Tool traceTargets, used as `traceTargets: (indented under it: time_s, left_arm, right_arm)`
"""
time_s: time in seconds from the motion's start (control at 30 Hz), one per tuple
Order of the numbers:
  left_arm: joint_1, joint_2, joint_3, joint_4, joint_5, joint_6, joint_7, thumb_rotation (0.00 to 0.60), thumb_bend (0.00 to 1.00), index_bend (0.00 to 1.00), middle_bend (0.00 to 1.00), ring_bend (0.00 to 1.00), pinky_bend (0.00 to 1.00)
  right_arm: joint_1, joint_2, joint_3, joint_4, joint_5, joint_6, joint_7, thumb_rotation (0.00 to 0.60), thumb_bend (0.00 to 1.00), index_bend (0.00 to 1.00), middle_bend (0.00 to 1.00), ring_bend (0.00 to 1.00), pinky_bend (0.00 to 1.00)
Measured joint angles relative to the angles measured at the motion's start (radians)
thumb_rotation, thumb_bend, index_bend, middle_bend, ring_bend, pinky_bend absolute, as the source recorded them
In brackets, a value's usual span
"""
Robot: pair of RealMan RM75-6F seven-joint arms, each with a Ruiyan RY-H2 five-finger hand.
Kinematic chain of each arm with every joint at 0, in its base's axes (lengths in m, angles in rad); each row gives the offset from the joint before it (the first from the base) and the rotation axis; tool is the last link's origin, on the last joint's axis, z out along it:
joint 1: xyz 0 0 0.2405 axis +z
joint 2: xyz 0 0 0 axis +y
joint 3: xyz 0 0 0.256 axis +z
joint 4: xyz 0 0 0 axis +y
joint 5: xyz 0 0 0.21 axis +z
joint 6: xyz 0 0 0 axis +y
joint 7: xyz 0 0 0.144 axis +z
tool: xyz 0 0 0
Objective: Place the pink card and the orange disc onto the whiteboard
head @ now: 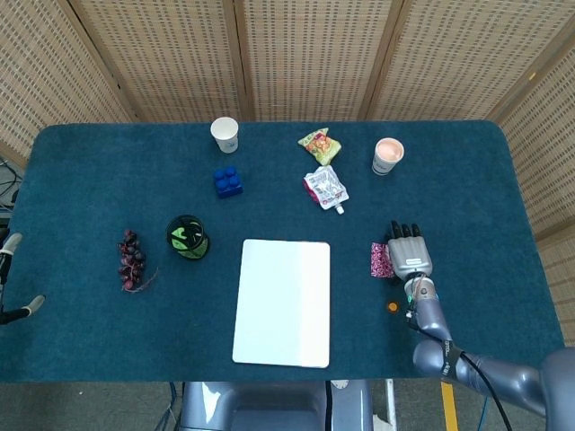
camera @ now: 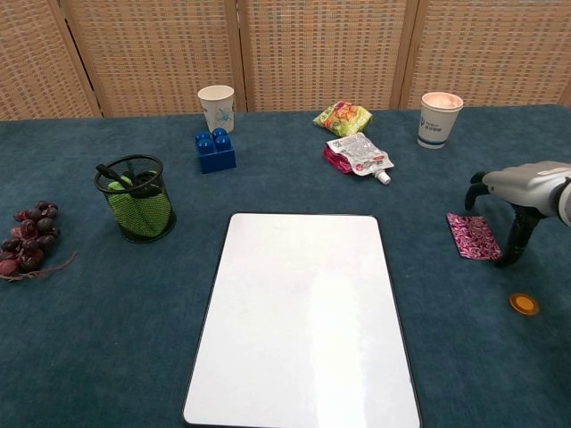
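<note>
The pink patterned card (head: 381, 260) (camera: 472, 235) lies flat on the blue cloth, right of the whiteboard (head: 282, 303) (camera: 303, 321). The small orange disc (head: 392, 307) (camera: 524, 304) sits nearer the table's front edge, right of the card. My right hand (head: 410, 254) (camera: 526, 183) hovers over the card's right side with its fingers apart and arched and holds nothing. Its thumb points down to the cloth beside the card's right edge. At the far left edge of the head view, thin parts that may be my left hand (head: 11, 278) show, and their state is unclear.
At the back stand a white paper cup (camera: 216, 107), blue block (camera: 215, 150), two snack pouches (camera: 357, 153) and a filled cup (camera: 440, 119). Left of the board are a black mesh pen holder (camera: 136, 198) and a grape bunch (camera: 28, 239).
</note>
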Motion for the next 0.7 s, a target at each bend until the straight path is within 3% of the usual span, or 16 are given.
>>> traceTargets:
  time_s: [0.1,0.23,0.37,0.7]
  left_arm:
    - [-0.001,-0.001,0.000,0.001,-0.001,-0.002,0.002,0.600,0.00,0.00,0.00,0.00,0.00]
    - [-0.002,-0.002,-0.001,0.001,-0.003,-0.005,0.003,0.600,0.00,0.00,0.00,0.00,0.00]
    - [-0.002,-0.002,-0.001,0.001,-0.003,-0.003,0.001,0.600,0.00,0.00,0.00,0.00,0.00]
    - [0.000,0.000,-0.001,0.000,-0.002,0.000,-0.004,0.600,0.00,0.00,0.00,0.00,0.00]
  right_arm:
    - [0.003,-0.010,-0.002,0.019,0.010,-0.005,0.001,0.600,0.01,0.22,0.00,0.00,0.00]
    - [0.007,-0.015,-0.005,0.033,0.022,-0.015,0.002,0.600,0.04,0.34,0.00,0.00,0.00]
    - [0.009,-0.017,-0.004,0.036,0.018,-0.014,0.008,0.600,0.13,0.42,0.00,0.00,0.00]
    - [0.006,-0.010,-0.006,0.019,-0.007,-0.004,0.029,0.600,0.21,0.45,0.00,0.00,0.00]
